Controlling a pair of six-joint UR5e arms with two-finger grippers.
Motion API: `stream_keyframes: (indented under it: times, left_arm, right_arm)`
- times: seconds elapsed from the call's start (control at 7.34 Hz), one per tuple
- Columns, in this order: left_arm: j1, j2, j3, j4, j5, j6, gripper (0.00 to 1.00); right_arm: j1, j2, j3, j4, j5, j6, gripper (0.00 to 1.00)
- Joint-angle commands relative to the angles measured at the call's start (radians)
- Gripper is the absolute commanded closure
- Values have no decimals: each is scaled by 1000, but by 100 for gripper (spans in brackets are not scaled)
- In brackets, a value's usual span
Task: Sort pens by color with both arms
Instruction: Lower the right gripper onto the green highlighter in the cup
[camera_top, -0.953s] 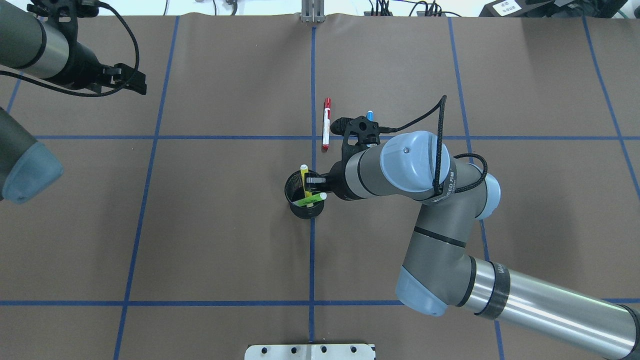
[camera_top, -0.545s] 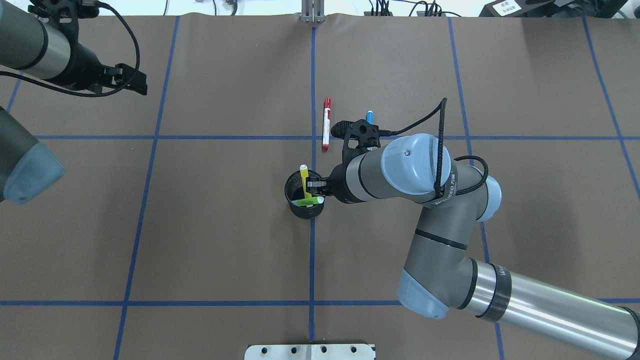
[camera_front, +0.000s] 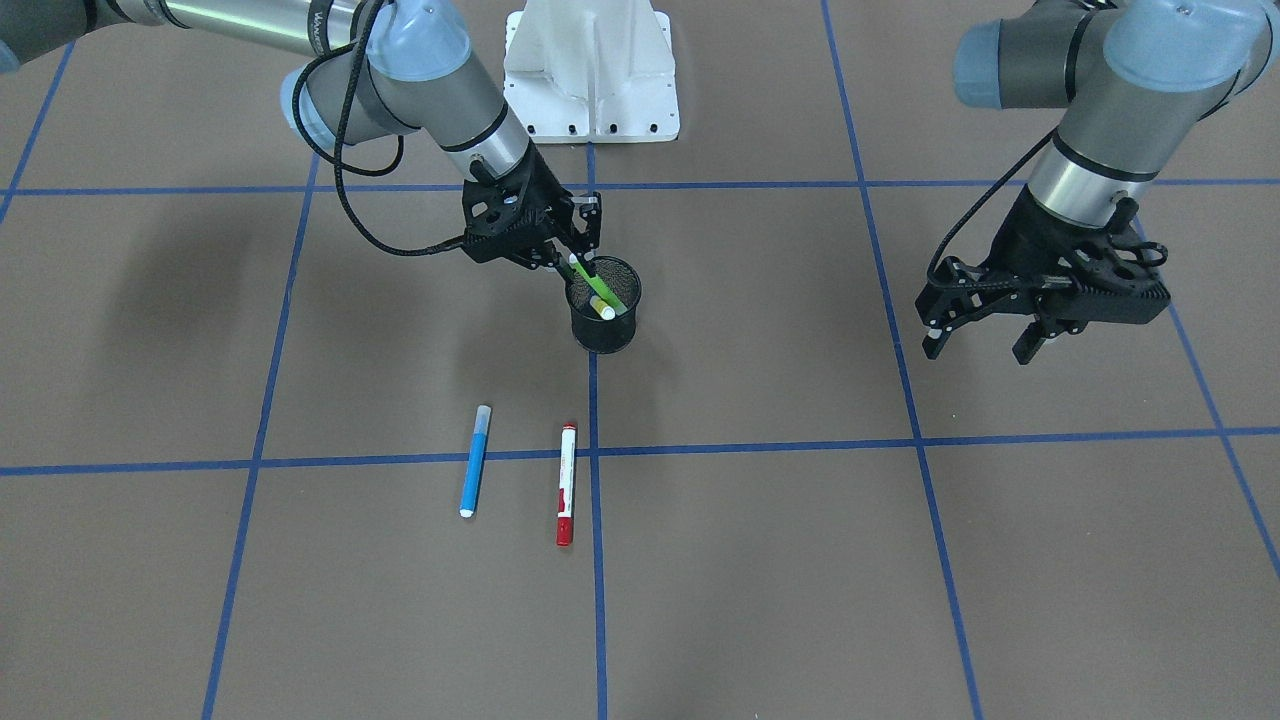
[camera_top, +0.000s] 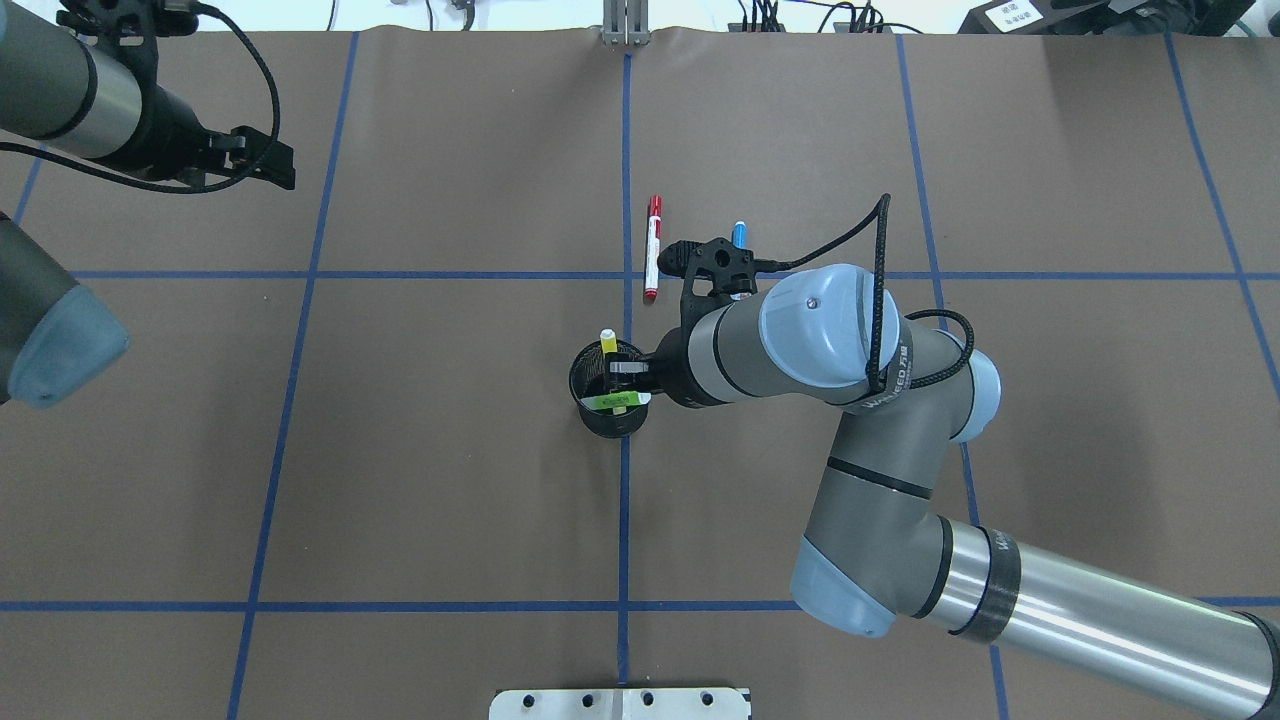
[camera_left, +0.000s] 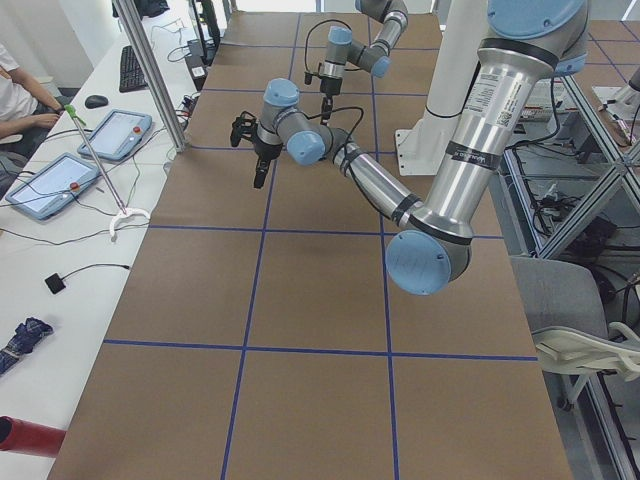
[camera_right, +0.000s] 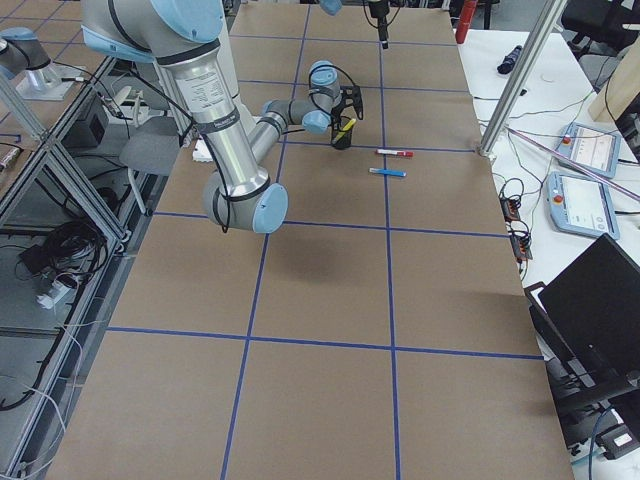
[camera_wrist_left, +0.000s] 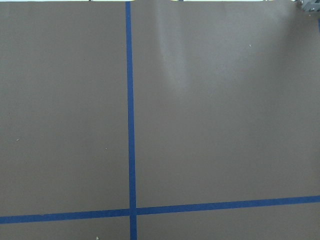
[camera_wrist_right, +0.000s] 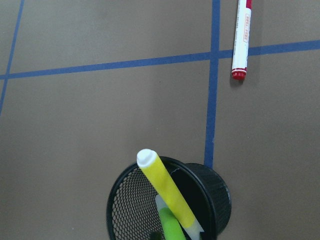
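A black mesh cup (camera_front: 604, 335) (camera_top: 600, 424) stands on the centre line. In it a yellow pen (camera_top: 607, 352) (camera_wrist_right: 167, 192) leans with its white tip toward the far side. A light green pen (camera_front: 597, 287) (camera_top: 612, 402) slants across the cup's mouth. My right gripper (camera_front: 577, 262) (camera_top: 625, 377) hangs over the cup's rim on the robot's side, partly open around the green pen's upper end. The blue pen (camera_front: 475, 460) and the red-ended white pen (camera_front: 566, 484) (camera_wrist_right: 242, 37) lie side by side on the table beyond the cup. My left gripper (camera_front: 980, 345) (camera_top: 291, 168) hovers open and holds nothing, far off to the left.
The white pedestal base (camera_front: 590, 70) sits at the table's near edge on the robot's side. Blue tape lines (camera_wrist_left: 131, 125) divide the brown table top into squares. My right forearm (camera_top: 800, 340) covers most of the blue pen (camera_top: 740, 233) from overhead.
My right gripper is less open than before and the green pen sits about as deep in the cup. The left arm has barely shifted.
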Motion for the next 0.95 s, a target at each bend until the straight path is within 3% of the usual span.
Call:
stream_keyframes:
  times: [0.0, 0.14, 0.41, 0.54, 0.82]
  left_arm:
    - [2, 0, 0, -3, -1, -10, 0]
    - [0, 0, -1, -3, -1, -10, 0]
    - [0, 2, -4, -3, -1, -13, 0]
    - [0, 0, -4, -5, -1, -14, 0]
    - [0, 0, -6, -6, 0, -27, 0]
  right_arm:
    - [-5, -7, -2, -4, 0, 7, 29]
    - [-8, -6, -2, -4, 0, 10, 35]
    - [-6, -3, 1, -4, 12, 12, 80]
    - [-3, -4, 7, -4, 25, 12, 97]
    - [0, -6, 12, -4, 26, 10, 100]
